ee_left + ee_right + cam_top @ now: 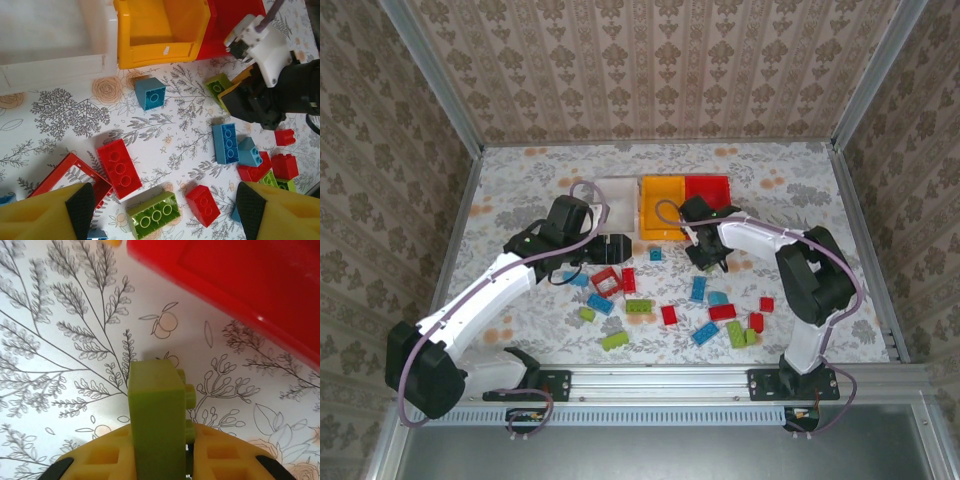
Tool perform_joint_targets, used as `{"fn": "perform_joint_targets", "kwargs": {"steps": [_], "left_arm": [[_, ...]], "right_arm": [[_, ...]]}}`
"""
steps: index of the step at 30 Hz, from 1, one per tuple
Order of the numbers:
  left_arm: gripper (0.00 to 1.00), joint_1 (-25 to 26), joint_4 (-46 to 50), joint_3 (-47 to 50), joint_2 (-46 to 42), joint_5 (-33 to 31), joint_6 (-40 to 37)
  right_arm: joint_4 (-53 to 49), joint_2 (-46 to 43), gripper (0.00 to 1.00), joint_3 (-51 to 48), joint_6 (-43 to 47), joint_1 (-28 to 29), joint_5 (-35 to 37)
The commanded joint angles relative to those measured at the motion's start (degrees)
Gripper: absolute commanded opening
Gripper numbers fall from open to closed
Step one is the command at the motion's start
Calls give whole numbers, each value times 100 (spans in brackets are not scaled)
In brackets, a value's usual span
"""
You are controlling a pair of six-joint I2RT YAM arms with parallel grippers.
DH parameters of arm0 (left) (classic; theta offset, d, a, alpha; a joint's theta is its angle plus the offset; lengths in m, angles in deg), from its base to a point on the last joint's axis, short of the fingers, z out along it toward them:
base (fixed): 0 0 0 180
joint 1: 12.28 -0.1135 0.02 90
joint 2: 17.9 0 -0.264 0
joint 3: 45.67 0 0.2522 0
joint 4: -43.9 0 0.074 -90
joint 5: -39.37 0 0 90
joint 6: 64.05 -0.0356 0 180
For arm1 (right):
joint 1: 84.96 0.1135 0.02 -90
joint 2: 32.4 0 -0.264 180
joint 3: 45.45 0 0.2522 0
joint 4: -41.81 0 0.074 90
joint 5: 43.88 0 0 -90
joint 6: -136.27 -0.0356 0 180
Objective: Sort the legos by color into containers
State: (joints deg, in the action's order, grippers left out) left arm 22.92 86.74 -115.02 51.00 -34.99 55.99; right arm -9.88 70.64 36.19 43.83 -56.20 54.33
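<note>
My right gripper (160, 442) is shut on a lime green lego (156, 410), held on edge just above the table, close to the red container (240, 285). From above, that gripper (708, 258) sits just in front of the yellow container (663, 205) and the red container (710, 190). The white container (613, 200) stands to their left. My left gripper (165, 210) hangs open over loose legos: a red one (119, 168), a lime green one (152, 214) and a smaller red one (203, 205). Nothing is between its fingers.
Several red, blue and green legos (705, 310) lie scattered across the near middle of the table. A red open frame piece (605, 281) lies beside my left gripper (612, 250). A blue lego (150, 93) rests in front of the yellow container (160, 30).
</note>
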Motion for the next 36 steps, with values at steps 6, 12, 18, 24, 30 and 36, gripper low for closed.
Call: {"fn": "perform_joint_targets", "kwargs": {"steps": [6, 12, 18, 24, 30, 36], "left_arm": [[77, 145, -236, -633, 391, -158, 3], [77, 189, -158, -839, 603, -164, -111], [76, 198, 241, -866, 659, -343, -250], [75, 196, 919, -799, 710, -685, -598], [69, 104, 1366, -515, 694, -942, -485], [55, 11, 1886, -354, 859, -1232, 21]], "right_arm": [[-75, -413, 17, 755, -1052, -691, -344], [-223, 532, 18, 1805, -1443, -949, -580], [-465, 1264, 25, 2495, -1628, -1003, -628], [-548, 1314, 42, 2699, -1677, -999, -592], [-650, 960, 48, 2783, -1672, -945, -453], [-383, -131, 47, 2277, -1611, -702, -298]]}}
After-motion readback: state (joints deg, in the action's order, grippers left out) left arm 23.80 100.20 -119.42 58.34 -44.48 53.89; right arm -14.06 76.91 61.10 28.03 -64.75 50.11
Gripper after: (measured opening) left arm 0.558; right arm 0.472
